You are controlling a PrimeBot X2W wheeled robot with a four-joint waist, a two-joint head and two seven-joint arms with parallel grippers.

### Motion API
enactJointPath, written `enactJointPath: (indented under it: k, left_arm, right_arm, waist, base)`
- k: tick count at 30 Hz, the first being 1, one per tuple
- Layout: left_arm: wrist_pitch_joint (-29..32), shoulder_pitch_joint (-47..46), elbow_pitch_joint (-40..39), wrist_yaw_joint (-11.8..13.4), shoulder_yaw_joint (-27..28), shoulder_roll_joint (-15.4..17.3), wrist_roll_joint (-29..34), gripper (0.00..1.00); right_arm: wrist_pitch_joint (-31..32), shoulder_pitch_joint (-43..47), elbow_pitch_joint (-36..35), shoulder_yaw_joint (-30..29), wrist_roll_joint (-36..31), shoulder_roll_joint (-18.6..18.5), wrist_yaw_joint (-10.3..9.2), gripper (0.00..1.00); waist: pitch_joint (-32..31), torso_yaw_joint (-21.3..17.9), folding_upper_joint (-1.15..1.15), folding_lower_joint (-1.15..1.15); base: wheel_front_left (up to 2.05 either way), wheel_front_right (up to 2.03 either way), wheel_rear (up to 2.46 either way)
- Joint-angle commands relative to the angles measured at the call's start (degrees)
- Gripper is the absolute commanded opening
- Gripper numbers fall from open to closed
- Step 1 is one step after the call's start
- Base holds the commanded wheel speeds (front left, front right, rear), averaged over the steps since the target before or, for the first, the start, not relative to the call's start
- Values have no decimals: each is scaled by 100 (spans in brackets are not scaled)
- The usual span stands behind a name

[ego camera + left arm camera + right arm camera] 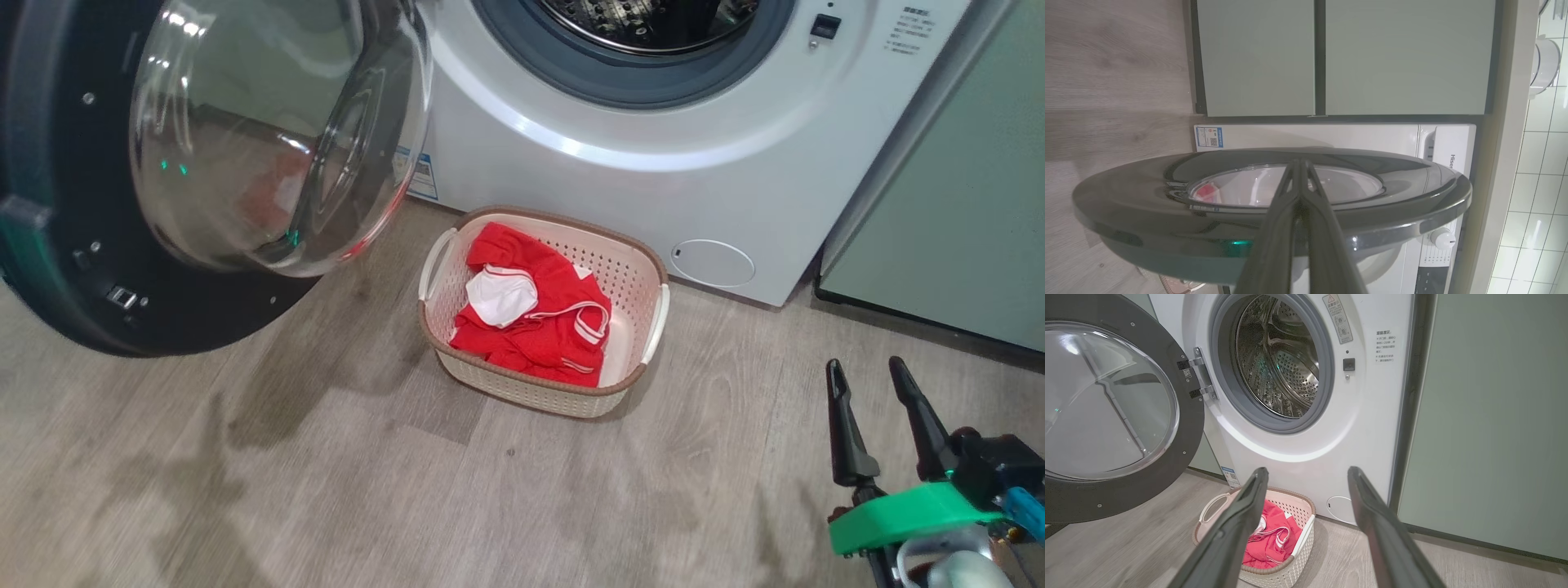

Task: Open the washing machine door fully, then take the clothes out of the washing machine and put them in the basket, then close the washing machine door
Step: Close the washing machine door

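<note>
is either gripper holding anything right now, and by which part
Nothing is held. The right gripper is open and empty. The left gripper is shut on nothing, its tips near the outer face of the washing machine door; contact cannot be told.

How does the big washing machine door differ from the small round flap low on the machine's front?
The washing machine door is large, the flap small. The door has a black rim and a clear bulging window; the flap is plain white. The door stands open; the flap looks shut. Both are round parts of the washing machine.
</note>
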Motion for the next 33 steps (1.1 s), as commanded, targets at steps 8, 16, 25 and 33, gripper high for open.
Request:
enactJointPath:
  k: [8, 16, 25, 33]
  left_arm:
    - [483, -205, -103, -232, -234, 46, 79, 0]
    - [1340, 17, -371, -465, -572, -544, 40, 0]
    - [2398, 348, -1099, -527, -872, -1497, -219, 0]
    - [2591, 764, -2029, -332, -1059, -2170, -309, 0]
  right_arm:
    - [-36, -186, -154, 90, -22, -129, -4, 100]
    - [-36, -24, -131, -1, -40, -19, -4, 100]
    - [-36, 33, -151, -72, -46, 0, -4, 100]
    - [-36, -37, -122, -80, -55, 24, -4, 100]
  waist:
    - [-28, -42, 0, 0]
    - [-263, 59, 0, 0]
    - [-377, 27, 0, 0]
    - [-310, -606, 0, 0]
  base:
    - [0, 0, 0]
    - [0, 0, 0]
    - [0, 0, 0]
    - [0, 0, 0]
